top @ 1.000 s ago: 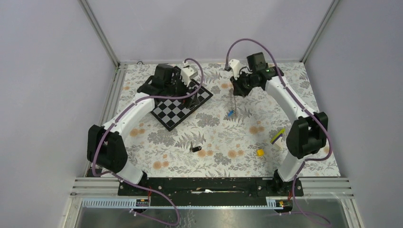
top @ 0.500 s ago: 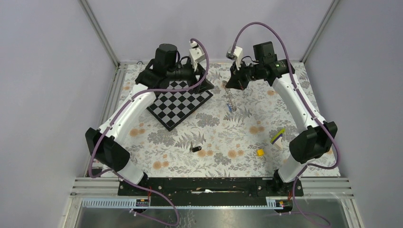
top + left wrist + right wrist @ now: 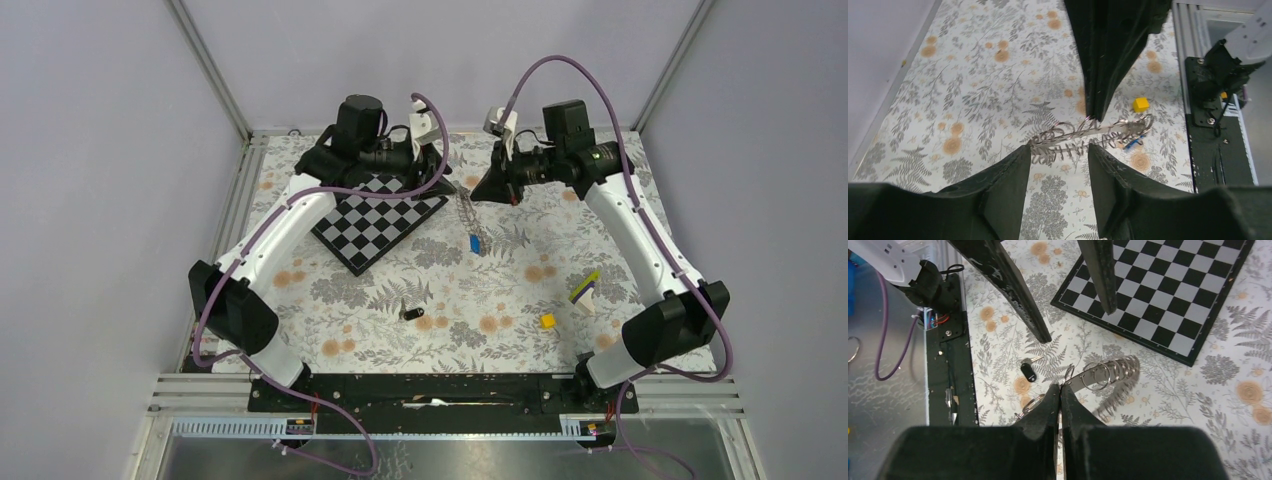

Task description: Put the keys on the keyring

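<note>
The keyring, a silver coiled loop, hangs above the table's far middle with the blue key dangling from its low end. My right gripper is shut on the ring's top; in the right wrist view its fingers pinch the ring. My left gripper is open just left of the ring; in the left wrist view the ring spans its fingertips, with the blue key at the right end. The black key lies alone on the table and also shows in the right wrist view.
A black-and-white chessboard lies under the left arm. A yellow cube and a purple-and-lime stick lie at the near right. A metal frame and walls border the flowered table.
Both arms rose and closed in on each other. The right gripper carried the keyring and blue key up and left. The left gripper moved right, off the chessboard, to the ring.
</note>
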### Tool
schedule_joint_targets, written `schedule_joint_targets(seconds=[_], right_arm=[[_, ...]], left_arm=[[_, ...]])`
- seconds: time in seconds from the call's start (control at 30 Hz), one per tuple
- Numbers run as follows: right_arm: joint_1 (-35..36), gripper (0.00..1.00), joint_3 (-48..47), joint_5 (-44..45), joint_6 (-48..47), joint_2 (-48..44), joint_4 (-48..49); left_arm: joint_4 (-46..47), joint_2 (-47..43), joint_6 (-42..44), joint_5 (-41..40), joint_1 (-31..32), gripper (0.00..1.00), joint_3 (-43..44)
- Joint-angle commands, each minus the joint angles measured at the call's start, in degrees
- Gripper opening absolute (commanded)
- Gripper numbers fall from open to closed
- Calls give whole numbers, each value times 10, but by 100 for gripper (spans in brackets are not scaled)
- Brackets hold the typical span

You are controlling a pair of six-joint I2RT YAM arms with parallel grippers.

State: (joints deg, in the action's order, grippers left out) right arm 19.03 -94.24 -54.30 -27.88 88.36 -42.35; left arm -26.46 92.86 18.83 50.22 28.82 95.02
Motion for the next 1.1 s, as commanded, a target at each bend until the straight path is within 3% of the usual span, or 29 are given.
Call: schedule_joint_targets(seconds=[0.0, 0.27, 0.57, 1.07], right_arm=[[4, 0, 19, -54, 15, -24, 34], [4, 0, 41, -81, 19, -36, 44], [4, 0, 64, -90, 22, -42, 55], [4, 0, 82, -73, 18, -45, 62]], left_arm=[[5, 0, 45, 95, 6, 50, -8], [-53, 9, 147, 132, 26, 45, -11], [-55, 23, 174, 119, 34, 37, -15], [-56, 25, 182, 126, 35, 3, -28]])
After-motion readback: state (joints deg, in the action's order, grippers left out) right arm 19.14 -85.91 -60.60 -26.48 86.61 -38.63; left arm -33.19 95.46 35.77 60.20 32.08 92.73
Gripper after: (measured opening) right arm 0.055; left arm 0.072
